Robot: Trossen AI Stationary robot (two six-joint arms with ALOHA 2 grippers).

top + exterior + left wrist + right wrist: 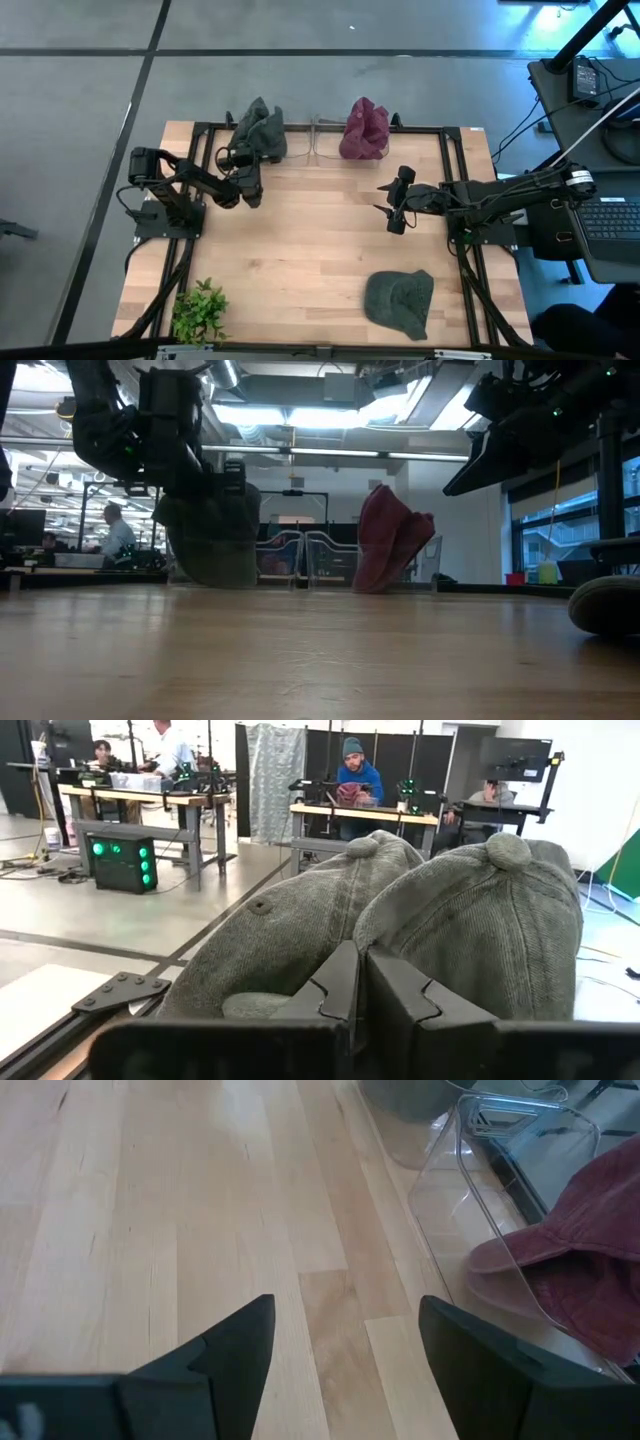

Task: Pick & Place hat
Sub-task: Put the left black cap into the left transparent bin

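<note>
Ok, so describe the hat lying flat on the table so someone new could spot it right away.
Start from the wooden table in the high view and go to its near edge on the right arm's side. The grey-green hat lies flat there, alone. The other hats, a grey stack and a maroon one, stand propped at the far edge.

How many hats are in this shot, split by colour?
Grey-green corduroy caps: 3. Two sit side by side at the table's far edge, one lies flat at the near right.
Maroon fabric cap: 1 visible; cannot tell whether another hides beneath it.
Total: 4 hats.
</note>
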